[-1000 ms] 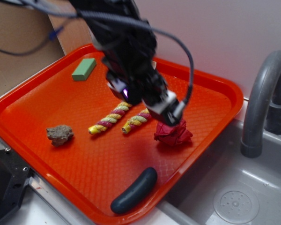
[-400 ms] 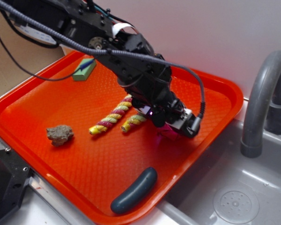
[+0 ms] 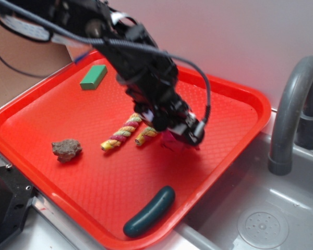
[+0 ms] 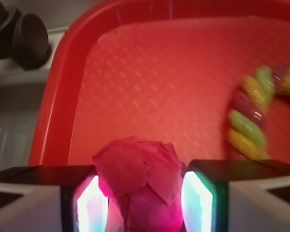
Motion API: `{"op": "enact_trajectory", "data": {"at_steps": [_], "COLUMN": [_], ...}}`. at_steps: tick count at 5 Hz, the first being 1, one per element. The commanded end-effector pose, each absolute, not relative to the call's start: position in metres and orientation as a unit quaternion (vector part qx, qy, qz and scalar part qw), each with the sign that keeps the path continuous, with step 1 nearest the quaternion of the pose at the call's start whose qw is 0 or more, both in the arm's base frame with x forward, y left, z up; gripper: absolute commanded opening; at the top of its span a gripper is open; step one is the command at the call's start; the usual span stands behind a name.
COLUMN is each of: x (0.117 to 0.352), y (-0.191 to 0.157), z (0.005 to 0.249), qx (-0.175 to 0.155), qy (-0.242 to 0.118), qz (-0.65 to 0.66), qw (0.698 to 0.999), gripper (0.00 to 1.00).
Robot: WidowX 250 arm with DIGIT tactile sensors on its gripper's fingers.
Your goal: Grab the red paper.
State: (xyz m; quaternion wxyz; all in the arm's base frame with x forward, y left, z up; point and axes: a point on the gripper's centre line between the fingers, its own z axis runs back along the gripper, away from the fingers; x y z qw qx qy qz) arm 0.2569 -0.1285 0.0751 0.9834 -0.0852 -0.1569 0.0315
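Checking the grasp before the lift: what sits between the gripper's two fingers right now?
The red paper alone fills the gap between the gripper fingers. The wrist view shows this; nothing else is wedged in.

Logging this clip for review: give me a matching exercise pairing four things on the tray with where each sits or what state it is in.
Things:
1. red paper
2. green block
3. brown rock
4. dark oblong piece

Places or states:
A. near the tray's front edge, closest to the sink
B. between the pincer's two fingers
C. at the tray's far corner, by the cardboard
D. alone on the left part of the tray, left of the twisted rope

Pairs: 1-B, 2-C, 3-D, 4-A
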Motion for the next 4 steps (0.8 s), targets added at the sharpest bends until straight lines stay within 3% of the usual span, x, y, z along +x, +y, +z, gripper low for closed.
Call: {"op": "enact_trajectory", "data": {"at_steps": [1,2,3,4], "x": [0.243,0.232,0.224,0.22], "y": [-0.063,-0.03,-0.025,-0.026], "z": [0.196,0.249,0.281,0.29], "qx": [-0.024,0.03,0.073,0.068], "qy": [-0.145,-0.135,-0.131,-0.106], "qz": [0.103,0.127,0.133,0.097], "qw": [0.984,0.982,0.98,0.987], "gripper": [0.0,0.0,0.0,0.0]}}
